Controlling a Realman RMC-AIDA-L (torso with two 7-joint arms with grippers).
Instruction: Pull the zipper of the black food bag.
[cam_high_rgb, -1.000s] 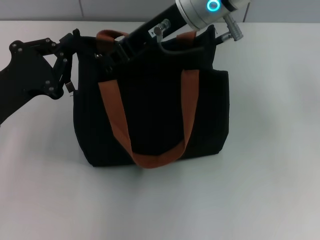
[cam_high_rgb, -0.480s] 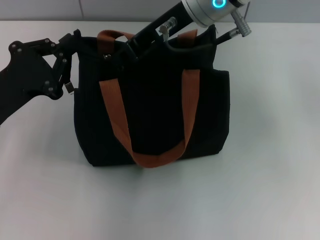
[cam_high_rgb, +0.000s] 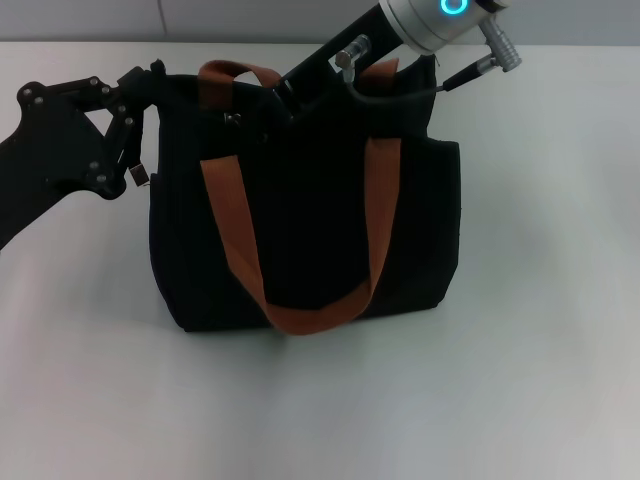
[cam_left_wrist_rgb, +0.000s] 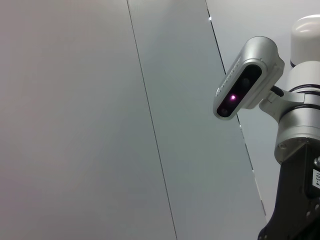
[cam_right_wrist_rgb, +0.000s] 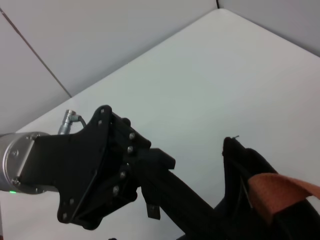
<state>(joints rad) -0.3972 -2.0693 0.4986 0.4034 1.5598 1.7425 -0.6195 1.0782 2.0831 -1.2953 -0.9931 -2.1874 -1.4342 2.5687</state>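
Observation:
The black food bag (cam_high_rgb: 310, 230) stands upright mid-table, one of its two orange-brown straps (cam_high_rgb: 232, 230) hanging over the front. My left gripper (cam_high_rgb: 155, 82) is shut on the bag's top left corner. The right wrist view shows it too (cam_right_wrist_rgb: 200, 220), fingers together and reaching to the bag's end (cam_right_wrist_rgb: 240, 165). My right gripper (cam_high_rgb: 262, 112) reaches down from the upper right onto the bag's top edge, between the straps. It is shut on the zipper, whose small silver tab (cam_high_rgb: 232, 120) glints just left of its fingertips.
The white table (cam_high_rgb: 520, 350) lies open in front of and to the right of the bag. A wall edge runs along the back. The left wrist view shows only wall panels and my right arm's silver wrist (cam_left_wrist_rgb: 240, 85).
My right gripper has moved rightward along the bag's top edge, and the silver tab has moved right with it. The left gripper and the bag have stayed in place.

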